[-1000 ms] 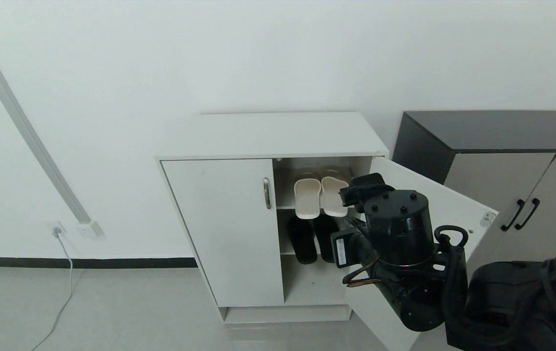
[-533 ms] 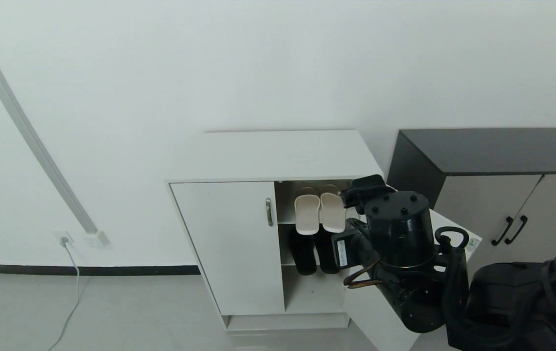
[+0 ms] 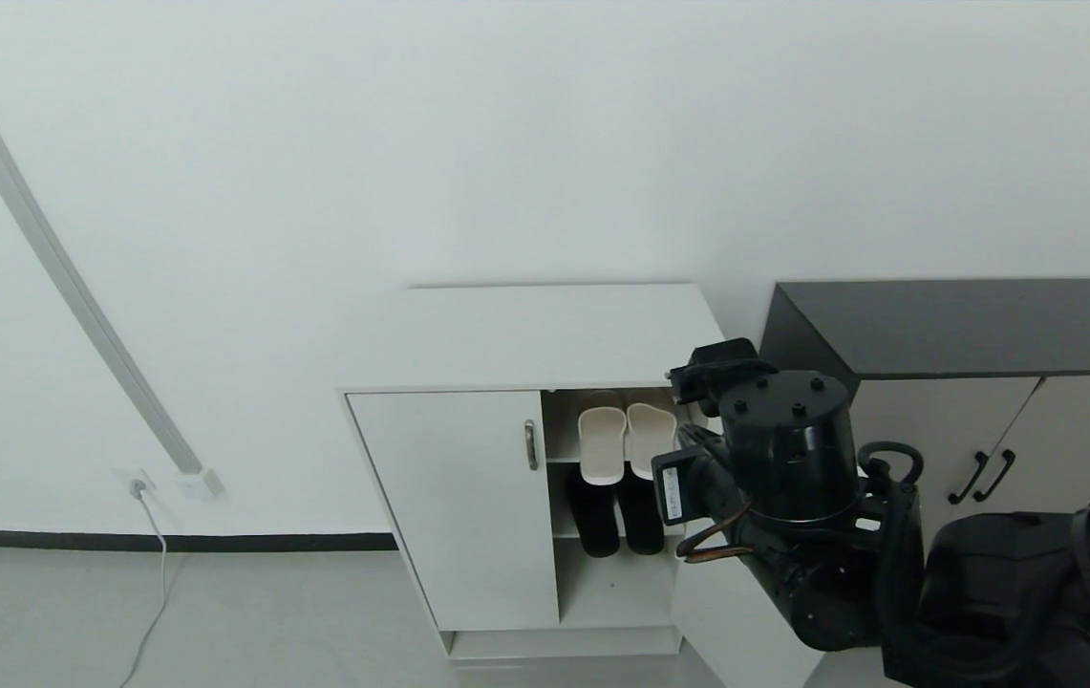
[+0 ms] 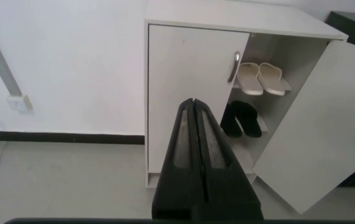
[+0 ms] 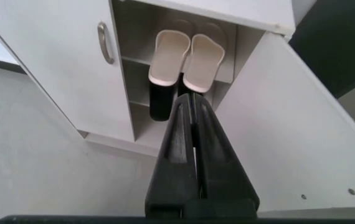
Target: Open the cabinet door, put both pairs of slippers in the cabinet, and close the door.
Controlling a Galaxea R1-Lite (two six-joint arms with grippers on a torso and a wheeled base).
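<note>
White cabinet with its right door swung open. Cream slippers sit on the upper shelf, black slippers on the shelf below. The left gripper and right gripper are both clenched, empty. To close, push the door's outer face near its free edge — steadily, clear of the slippers' heels.

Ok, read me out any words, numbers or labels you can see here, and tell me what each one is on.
White sticker on the right arm: there is print, but it is too small to read.
White cabinet, its open door, white slippers, black slippers: no text to be seen.
Wall socket, dark cabinet: no text to be seen.
</note>
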